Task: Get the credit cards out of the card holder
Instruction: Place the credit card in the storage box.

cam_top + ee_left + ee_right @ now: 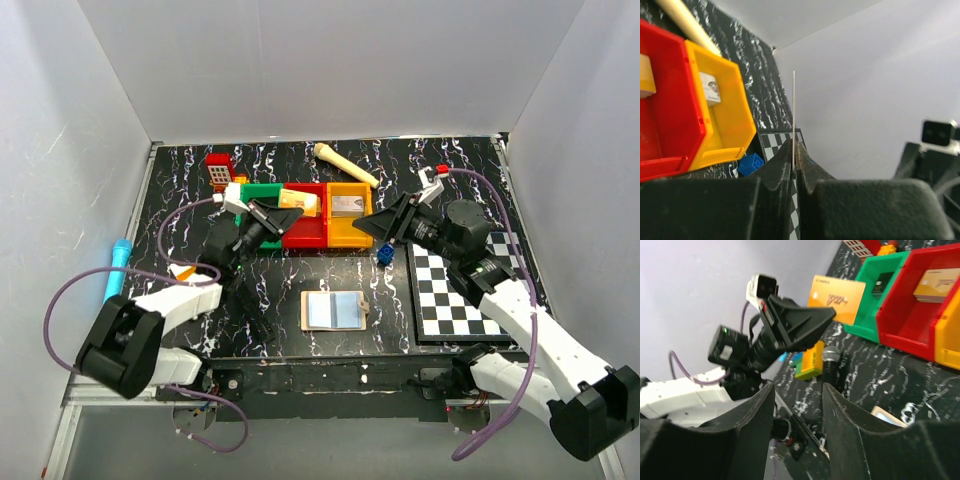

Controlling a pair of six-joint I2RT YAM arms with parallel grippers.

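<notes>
One orange card (836, 299) is riding in the left gripper (826, 315), pinched near one edge with the jaws clamped on it. From the left wrist view it is showing only as a thin upright line between the fingers. It is hanging above the row of bins, roughly over the seam between the green bin (262, 190) and the red bin (303, 240). Which of the two it is meant for, I cannot tell.

The card holder (333, 310) is lying open and flat on the table (290, 280), in front of the bins and between the two arms. Its pale lining is facing up and nothing is touching it. Whether more cards are sitting in its pockets is too small to make out.

The right gripper (797, 400) is hovering by the yellow bin (345, 241), jaws apart and carrying nothing.

The step in hand, as I am reading it, is the drop-off, and doing it well is mostly about patience. The pinch should be staying firm until the card is squarely over one compartment, not straddling the divider. Tilting it flatter and bringing it low before letting go would stop it bouncing off a bin wall or sliding onto the table. With the two grippers working this near each other, the right one would do best to wait clear of the bins until the left has released.
</notes>
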